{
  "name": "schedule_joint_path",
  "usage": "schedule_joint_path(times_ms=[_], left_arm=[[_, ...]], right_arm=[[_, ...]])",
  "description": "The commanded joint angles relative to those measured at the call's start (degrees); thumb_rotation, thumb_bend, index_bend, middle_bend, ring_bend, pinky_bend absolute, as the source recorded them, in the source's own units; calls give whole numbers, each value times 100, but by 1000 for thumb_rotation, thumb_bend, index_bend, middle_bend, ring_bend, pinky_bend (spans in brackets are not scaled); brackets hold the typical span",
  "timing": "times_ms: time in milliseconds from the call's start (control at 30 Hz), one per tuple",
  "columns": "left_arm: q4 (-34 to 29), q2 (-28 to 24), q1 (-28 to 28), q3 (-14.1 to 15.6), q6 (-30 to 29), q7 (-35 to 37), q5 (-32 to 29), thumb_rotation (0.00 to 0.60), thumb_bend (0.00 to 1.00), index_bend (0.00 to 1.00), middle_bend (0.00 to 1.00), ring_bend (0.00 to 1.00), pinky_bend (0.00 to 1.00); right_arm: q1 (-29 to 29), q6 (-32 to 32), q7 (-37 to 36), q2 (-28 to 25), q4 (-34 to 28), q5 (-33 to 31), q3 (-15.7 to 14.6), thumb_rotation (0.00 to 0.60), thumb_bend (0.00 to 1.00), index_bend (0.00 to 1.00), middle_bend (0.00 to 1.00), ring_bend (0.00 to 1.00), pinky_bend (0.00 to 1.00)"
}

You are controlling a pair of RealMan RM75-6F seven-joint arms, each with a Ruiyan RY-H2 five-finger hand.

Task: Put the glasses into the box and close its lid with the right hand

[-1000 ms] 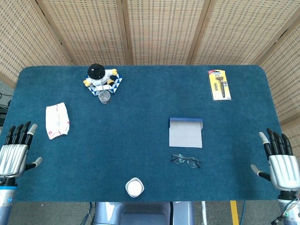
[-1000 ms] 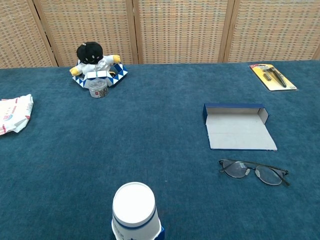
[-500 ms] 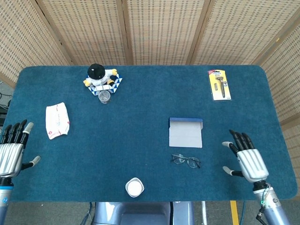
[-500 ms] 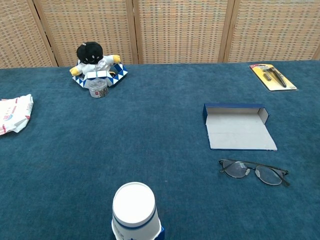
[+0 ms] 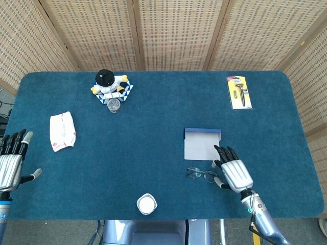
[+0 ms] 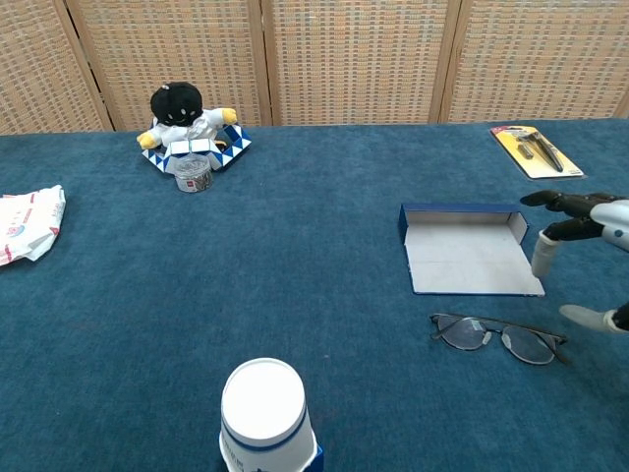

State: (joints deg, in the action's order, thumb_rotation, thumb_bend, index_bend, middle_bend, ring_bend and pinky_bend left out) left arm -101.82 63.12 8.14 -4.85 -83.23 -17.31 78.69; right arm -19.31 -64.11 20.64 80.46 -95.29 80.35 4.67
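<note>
The glasses (image 5: 203,175) (image 6: 498,336) lie flat on the blue cloth, just in front of the box. The box (image 5: 203,144) (image 6: 470,254) is open, blue outside and grey inside, with its lid laid flat toward me. My right hand (image 5: 233,172) (image 6: 582,240) hovers with fingers spread over the right end of the glasses and the box's near right corner, holding nothing. My left hand (image 5: 11,164) stays open at the table's left edge, far from both objects; the chest view does not show it.
A white cup (image 5: 146,204) (image 6: 264,416) stands at the front edge. A plush toy (image 5: 108,81) and a small jar (image 5: 113,105) sit at the back left, a white printed packet at the left, a packaged razor (image 5: 238,92) at the back right.
My right hand has swung in from the table's right edge to above the right end of the glasses. My left hand has drifted slightly left.
</note>
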Motion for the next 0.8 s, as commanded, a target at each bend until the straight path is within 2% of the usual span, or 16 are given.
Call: schedule_joint_path(times_ms=[33, 233, 800], left_arm=[[-6, -17, -1, -6, 5, 35, -10, 600, 0, 0, 0, 0, 0], [-17, -57, -4, -17, 13, 109, -38, 600, 0, 0, 0, 0, 0], [-36, -126, -3, -52, 28, 228, -112, 600, 0, 0, 0, 0, 0]], right_arm=[[-149, 178, 373, 271, 133, -249, 24, 600, 388, 394, 0, 0, 0], [-287, 199, 861, 685, 442, -460, 25, 600, 388, 408, 0, 0, 0], [-500, 263, 1174, 1118, 817, -734, -23, 600, 403, 447, 0, 0, 0]])
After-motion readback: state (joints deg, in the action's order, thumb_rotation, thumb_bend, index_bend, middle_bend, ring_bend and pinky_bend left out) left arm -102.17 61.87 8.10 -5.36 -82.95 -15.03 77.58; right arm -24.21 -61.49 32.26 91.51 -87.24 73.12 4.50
